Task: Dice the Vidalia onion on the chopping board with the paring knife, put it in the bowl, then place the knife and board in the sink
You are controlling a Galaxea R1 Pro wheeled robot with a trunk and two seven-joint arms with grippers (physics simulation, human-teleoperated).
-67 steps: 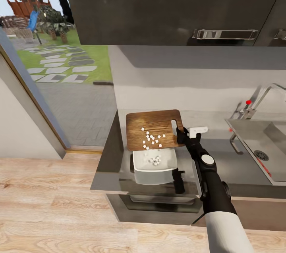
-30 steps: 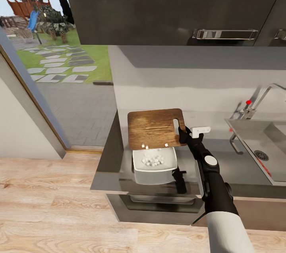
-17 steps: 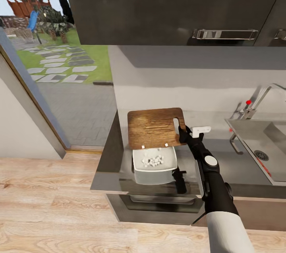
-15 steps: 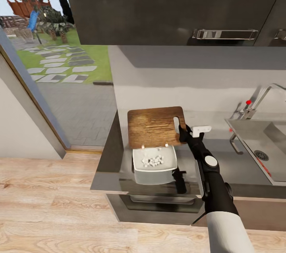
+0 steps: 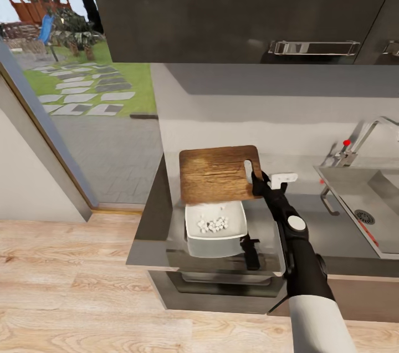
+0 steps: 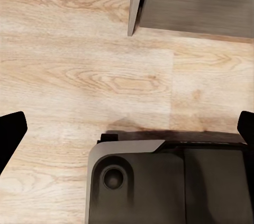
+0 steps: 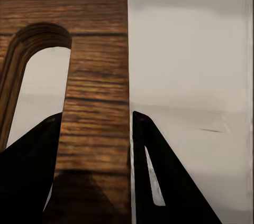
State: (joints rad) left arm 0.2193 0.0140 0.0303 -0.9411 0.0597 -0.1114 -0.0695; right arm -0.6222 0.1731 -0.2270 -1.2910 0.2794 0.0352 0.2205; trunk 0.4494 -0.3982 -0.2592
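On the grey countertop [image 5: 327,231] we have the right gripper [image 5: 256,182] clamped on the tilted chopping board [image 5: 219,174], diced Vidalia onion [image 5: 213,224] in the bowl [image 5: 216,229] at 6 o'clock; next, board to sink [image 5: 368,203] at 3 o'clock

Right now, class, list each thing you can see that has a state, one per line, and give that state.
chopping board: lifted, tilted over the bowl, bare of onion
right end effector: shut on the board's slotted end
diced onion: in the bowl
bowl: upright on the countertop
left end effector: open, over the floor
sink: holding the paring knife
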